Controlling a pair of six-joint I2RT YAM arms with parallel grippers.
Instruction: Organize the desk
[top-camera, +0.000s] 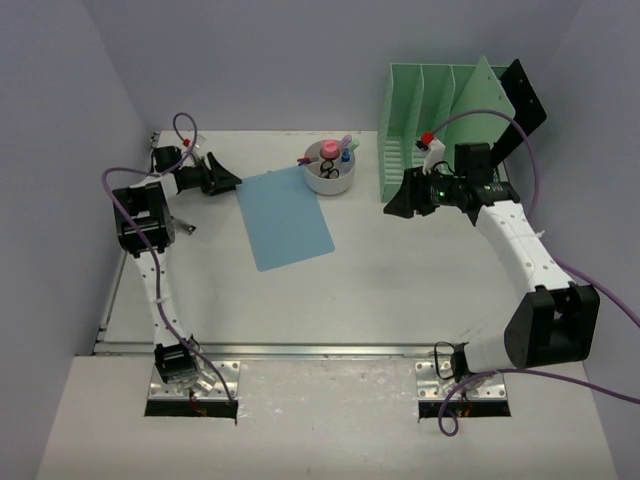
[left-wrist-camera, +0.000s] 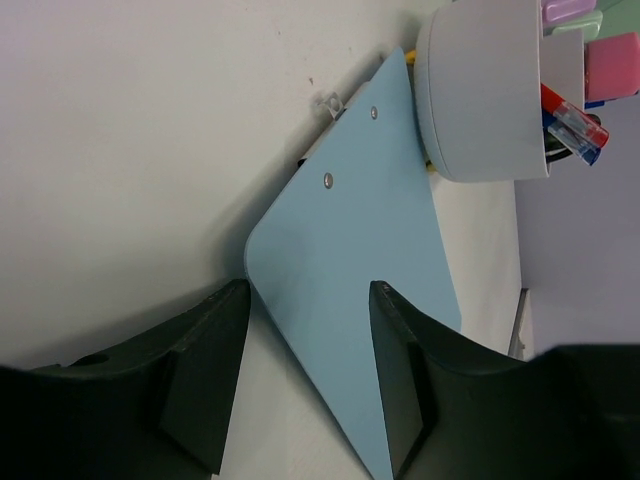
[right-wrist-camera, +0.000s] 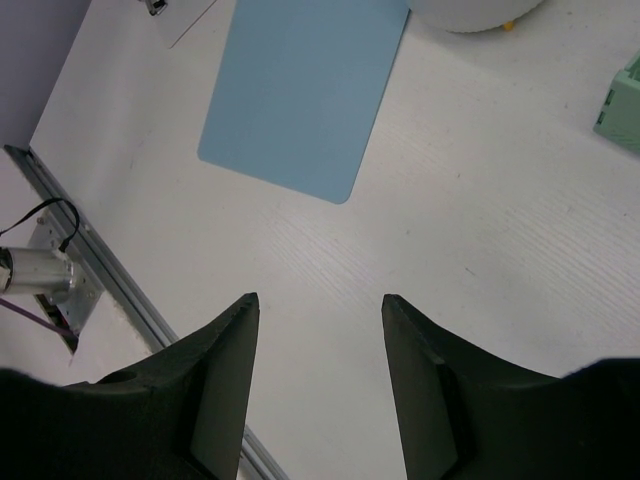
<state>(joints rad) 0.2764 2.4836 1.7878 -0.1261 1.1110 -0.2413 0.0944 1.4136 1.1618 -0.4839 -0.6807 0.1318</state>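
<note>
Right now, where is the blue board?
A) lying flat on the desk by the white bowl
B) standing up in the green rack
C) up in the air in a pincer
A: the blue board lies flat on the desk, one corner close to the white bowl, and well apart from the green rack.

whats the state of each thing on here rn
left hand: open, astride a corner of the blue clipboard
right hand: open, empty, over the desk
blue clipboard: flat on the desk
white pot: upright, holds pens and scissors
green file rack: upright
</note>
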